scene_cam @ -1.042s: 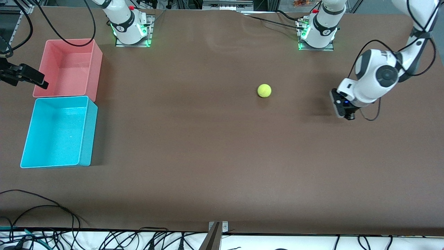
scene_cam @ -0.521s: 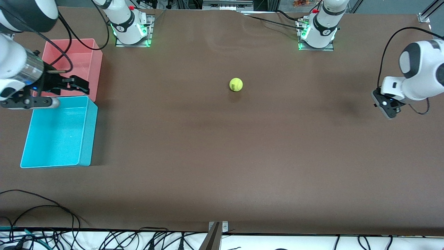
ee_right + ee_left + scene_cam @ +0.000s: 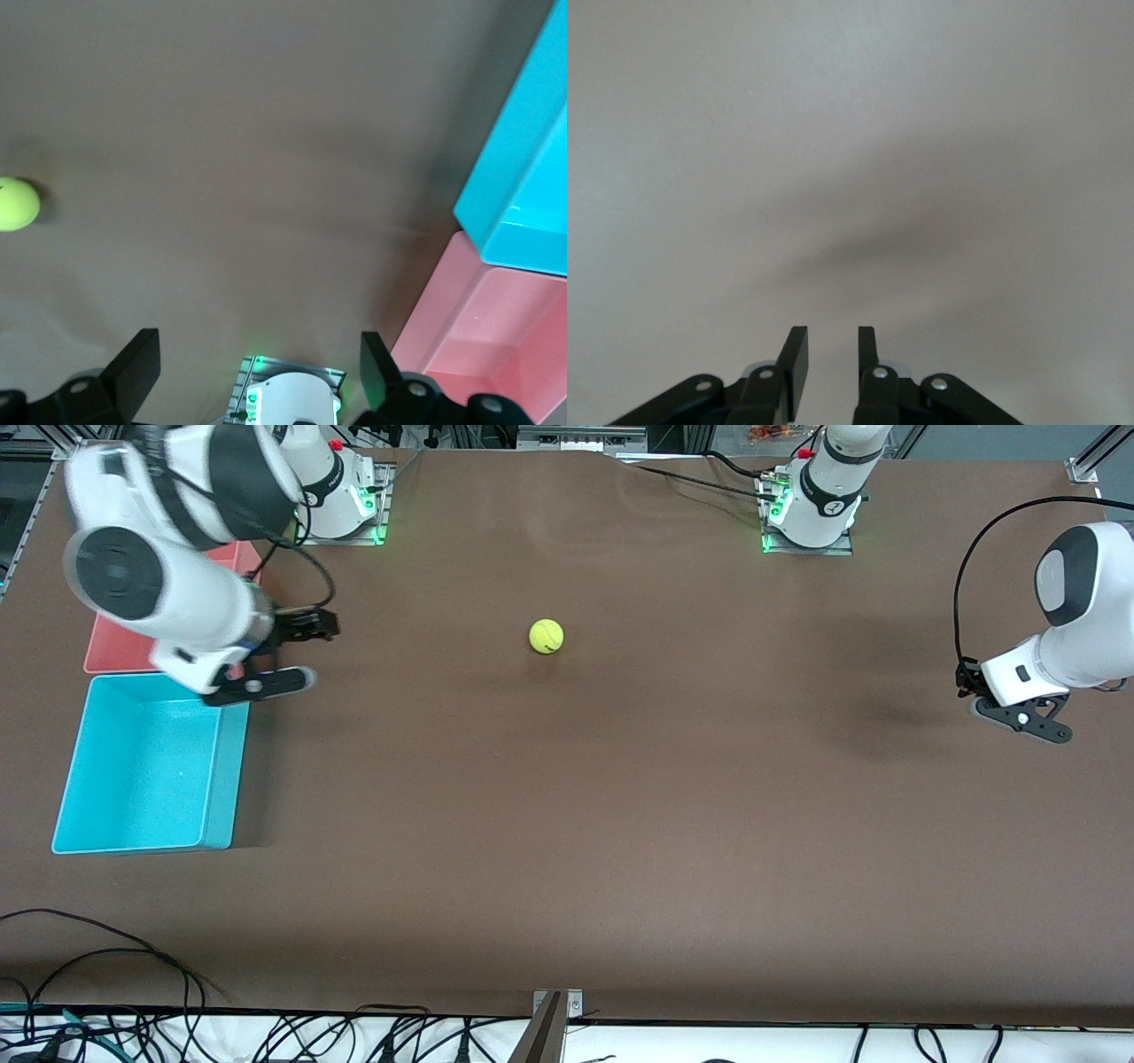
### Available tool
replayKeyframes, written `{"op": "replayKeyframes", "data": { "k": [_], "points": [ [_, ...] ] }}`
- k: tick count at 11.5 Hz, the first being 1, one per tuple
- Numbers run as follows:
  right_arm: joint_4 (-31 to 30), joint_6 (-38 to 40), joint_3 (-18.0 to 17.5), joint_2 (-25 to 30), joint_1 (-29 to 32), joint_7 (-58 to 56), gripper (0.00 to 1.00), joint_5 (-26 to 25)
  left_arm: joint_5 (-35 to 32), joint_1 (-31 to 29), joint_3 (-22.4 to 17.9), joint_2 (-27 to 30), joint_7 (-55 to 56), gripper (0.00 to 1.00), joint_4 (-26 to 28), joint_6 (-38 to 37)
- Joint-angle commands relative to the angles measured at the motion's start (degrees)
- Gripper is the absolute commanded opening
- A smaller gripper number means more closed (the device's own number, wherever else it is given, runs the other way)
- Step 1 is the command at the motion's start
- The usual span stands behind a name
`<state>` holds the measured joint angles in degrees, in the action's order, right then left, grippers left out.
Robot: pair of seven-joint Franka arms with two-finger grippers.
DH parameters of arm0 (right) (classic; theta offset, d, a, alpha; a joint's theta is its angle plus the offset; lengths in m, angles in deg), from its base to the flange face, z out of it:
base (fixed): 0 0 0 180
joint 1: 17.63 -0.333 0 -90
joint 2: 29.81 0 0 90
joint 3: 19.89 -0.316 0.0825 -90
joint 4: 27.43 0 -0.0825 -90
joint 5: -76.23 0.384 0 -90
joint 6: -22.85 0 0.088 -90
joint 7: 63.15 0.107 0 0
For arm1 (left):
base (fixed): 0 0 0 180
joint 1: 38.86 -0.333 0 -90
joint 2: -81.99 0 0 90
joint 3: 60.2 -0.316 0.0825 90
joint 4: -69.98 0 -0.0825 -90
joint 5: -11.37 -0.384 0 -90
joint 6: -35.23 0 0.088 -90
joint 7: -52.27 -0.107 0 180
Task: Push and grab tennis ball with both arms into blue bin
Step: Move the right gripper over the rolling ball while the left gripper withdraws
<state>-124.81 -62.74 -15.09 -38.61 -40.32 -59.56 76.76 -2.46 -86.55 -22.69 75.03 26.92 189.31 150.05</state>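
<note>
I see the fuzzy yellow-green tennis ball (image 3: 547, 636) lying mid-table, well apart from the light cyan-blue plastic bin (image 3: 221, 779). My right end effector (image 3: 288, 657), fingers spread wide and empty, hovers between them, nearer the bin. The left end effector (image 3: 826, 363), narrowly parted and empty, waits at the left arm's end.

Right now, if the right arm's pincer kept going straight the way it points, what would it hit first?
Probably nothing close: the open right pincer points across bare table. The tennis ball lies roughly ahead, though perhaps off line.
</note>
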Motion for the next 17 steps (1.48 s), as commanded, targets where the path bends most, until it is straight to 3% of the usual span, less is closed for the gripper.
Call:
{"op": "replayKeyframes", "data": {
  "k": [1, 2, 8, 13, 14, 17],
  "points": [
    [-7.5, -4.7, -0.4, 0.5, -6.0, 0.8, 1.0, 3.0, 6.0, 0.3, 1.7, -0.5, 4.2, 0.58, -6.0, -2.4],
    [-9.8, -8.4, -0.4, 0.4, -7.5, 1.2, 1.0, 3.9, 5.9, 0.5, 1.8, -0.6, 3.3, 1.0, -6.5, -2.4],
    [-18.8, -25.3, -0.4, -3.1, -18.3, 12.2, 1.0, 4.3, 6.0, 2.6, 1.8, -1.0, 6.3, 1.0, -9.0, -2.5],
    [-21.2, -38.9, -0.4, -11.3, -24.0, 16.5, 1.0, 4.2, 6.1, 10.6, 0.7, 0.6, 15.0, 1.0, -9.3, -3.1],
    [-22.7, -40.3, -0.4, -11.4, -24.4, 16.5, 1.0, 4.1, 6.1, 12.7, -0.3, 1.0, 16.8, 1.0, -10.2, -6.0],
    [-24.0, -39.9, 0.2, -11.3, -24.4, 15.8, 1.0, 3.0, 12.0, 26.6, -13.2, 2.6, 18.0, 1.0, -14.2, -12.1]
  ]
}}
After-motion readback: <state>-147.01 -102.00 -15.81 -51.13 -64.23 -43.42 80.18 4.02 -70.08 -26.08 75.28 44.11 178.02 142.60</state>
